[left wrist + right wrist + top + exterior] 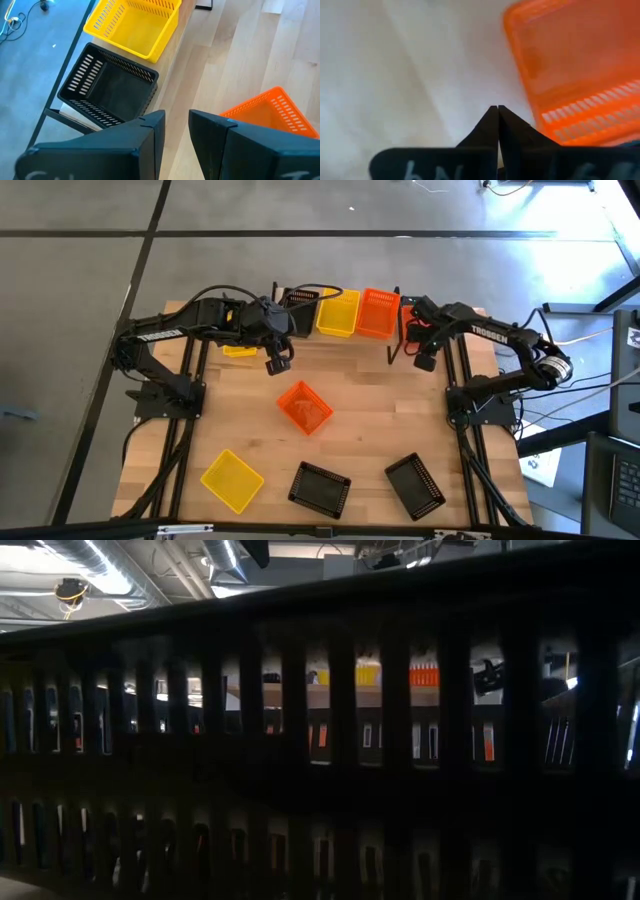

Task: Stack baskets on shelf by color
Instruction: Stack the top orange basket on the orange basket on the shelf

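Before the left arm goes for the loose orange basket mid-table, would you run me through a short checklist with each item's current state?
1. Left gripper open: ok, a gap shows between its fingers.
2. Loose orange basket unobstructed: ok, it sits alone mid-table, upright, nothing in or on it.
3. Orange spot on the shelf ready: ok, an orange basket on the shelf already stands beside the yellow basket on the shelf.
4. Right gripper clear of the path: ok, shut and empty near the shelf's right end.
5. Low view usable: not ok, a dark mesh wall fills it.
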Controlling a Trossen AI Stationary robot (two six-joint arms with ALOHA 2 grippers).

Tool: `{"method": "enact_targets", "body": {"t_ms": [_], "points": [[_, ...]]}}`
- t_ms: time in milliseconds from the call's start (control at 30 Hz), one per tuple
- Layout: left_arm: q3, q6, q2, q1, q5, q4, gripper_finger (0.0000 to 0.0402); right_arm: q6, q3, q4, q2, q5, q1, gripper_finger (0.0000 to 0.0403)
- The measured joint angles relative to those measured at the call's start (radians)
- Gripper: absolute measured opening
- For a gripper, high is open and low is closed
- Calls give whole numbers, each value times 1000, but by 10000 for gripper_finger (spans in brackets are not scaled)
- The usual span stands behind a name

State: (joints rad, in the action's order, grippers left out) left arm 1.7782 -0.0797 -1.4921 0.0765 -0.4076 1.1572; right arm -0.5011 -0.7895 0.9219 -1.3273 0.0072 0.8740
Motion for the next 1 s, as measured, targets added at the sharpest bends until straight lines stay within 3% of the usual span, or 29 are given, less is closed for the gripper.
{"method": "enact_targets", "body": {"t_ms": [267, 533, 733, 1000], "points": [[0, 2, 0, 0, 0, 0, 78, 55, -95, 212, 0, -142, -37, 1], [0, 3, 0, 0, 0, 0, 78, 53, -138, 175, 1, -127, -48, 9], [0, 4, 0, 0, 0, 0, 78, 45, -161, 135, 1, -19, -48, 63], [0, 3, 0, 0, 0, 0, 78, -158, -130, 60, -10, -41, -48, 96]]}}
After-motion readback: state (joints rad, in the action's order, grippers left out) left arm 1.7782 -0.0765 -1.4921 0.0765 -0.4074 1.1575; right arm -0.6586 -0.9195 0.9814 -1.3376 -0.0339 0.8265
